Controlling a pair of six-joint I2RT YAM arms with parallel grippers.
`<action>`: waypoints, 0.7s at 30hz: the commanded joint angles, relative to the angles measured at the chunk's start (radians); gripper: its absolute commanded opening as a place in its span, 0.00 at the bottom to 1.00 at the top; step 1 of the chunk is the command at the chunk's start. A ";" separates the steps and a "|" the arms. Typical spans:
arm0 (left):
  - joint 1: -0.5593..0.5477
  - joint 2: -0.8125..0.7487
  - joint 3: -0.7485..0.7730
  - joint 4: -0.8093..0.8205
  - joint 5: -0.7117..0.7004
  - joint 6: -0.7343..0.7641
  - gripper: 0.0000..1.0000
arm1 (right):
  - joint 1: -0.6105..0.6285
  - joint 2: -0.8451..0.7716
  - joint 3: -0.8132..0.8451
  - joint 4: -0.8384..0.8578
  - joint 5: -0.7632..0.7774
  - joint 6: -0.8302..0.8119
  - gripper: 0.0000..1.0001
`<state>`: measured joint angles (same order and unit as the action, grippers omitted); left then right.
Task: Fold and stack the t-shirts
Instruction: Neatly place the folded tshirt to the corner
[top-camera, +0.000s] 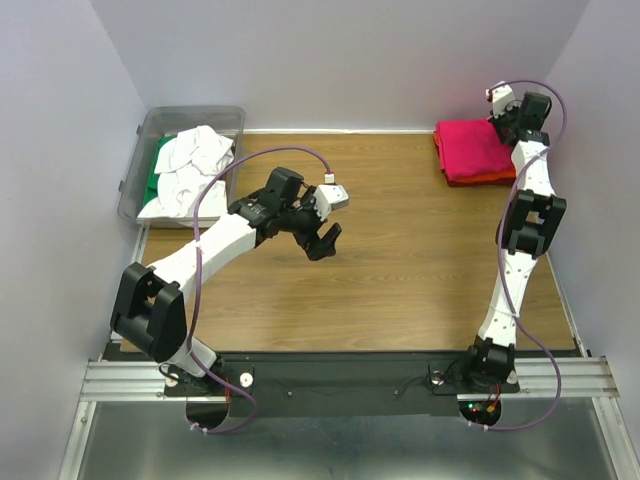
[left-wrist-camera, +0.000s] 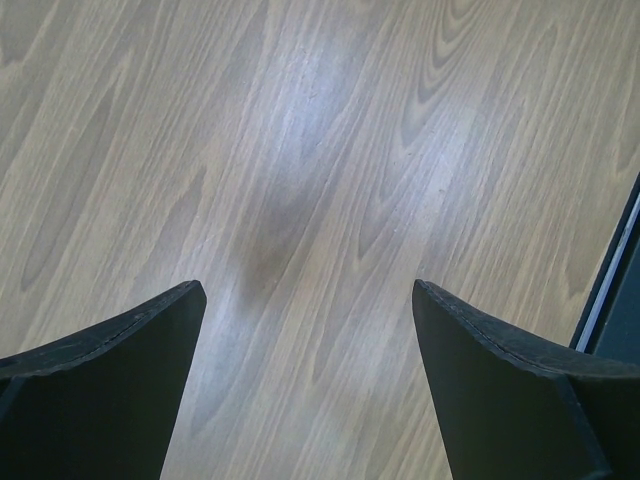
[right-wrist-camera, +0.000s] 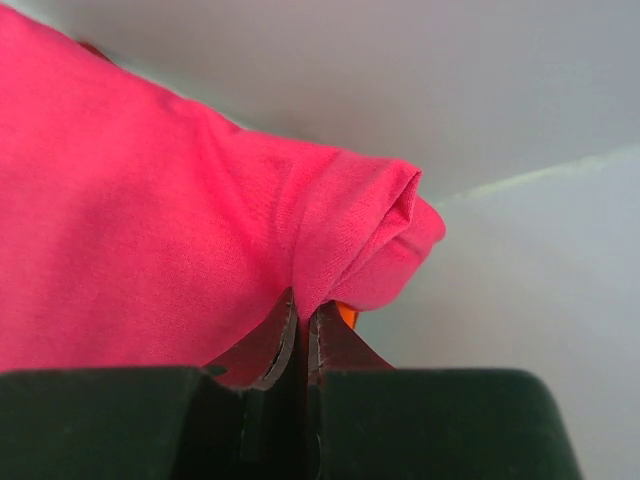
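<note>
The wooden surface (top-camera: 400, 270) is boxed in by pale walls on the left, back and right. Its broad middle lies bare, and a dark strip (top-camera: 350, 365) runs along the near edge.

The left arm reaches diagonally over the left-centre. Its left pincer (top-camera: 325, 225) hangs above bare wood, well apart from every cloth, with the black fingers (left-wrist-camera: 130, 380) spread wide and nothing between them.

The right arm stretches nearly straight up the right side into the far right corner, close to the right wall (top-camera: 600, 150). The right pincer (right-wrist-camera: 303, 315) has its fingers together at a rolled fold of the magenta-pink t-shirt (right-wrist-camera: 150, 200); it seems to nip a crease of that cloth, though the tips are partly hidden.

That shirt (top-camera: 470, 148) lies folded in the corner on top of the orange-red t-shirt (top-camera: 480, 181), of which only a sliver shows.

In the far left corner, against the left wall, the clear grey bin (top-camera: 150, 125) holds crumpled white t-shirts (top-camera: 190, 165) over a green t-shirt (top-camera: 155, 170).
</note>
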<state>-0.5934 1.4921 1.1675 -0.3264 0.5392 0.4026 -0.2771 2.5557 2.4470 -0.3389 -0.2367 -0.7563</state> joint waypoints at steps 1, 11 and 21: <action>0.003 0.002 0.047 -0.013 0.033 -0.016 0.97 | -0.016 0.014 0.049 0.119 0.016 -0.057 0.04; 0.014 -0.009 0.061 -0.007 0.025 -0.034 0.97 | -0.039 -0.035 0.055 0.216 0.112 0.061 0.61; 0.060 -0.038 0.040 0.021 0.054 -0.045 0.97 | -0.074 -0.205 -0.034 0.227 0.028 0.397 0.52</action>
<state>-0.5472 1.5059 1.1881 -0.3367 0.5541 0.3702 -0.3267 2.5107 2.4325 -0.2058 -0.1448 -0.5583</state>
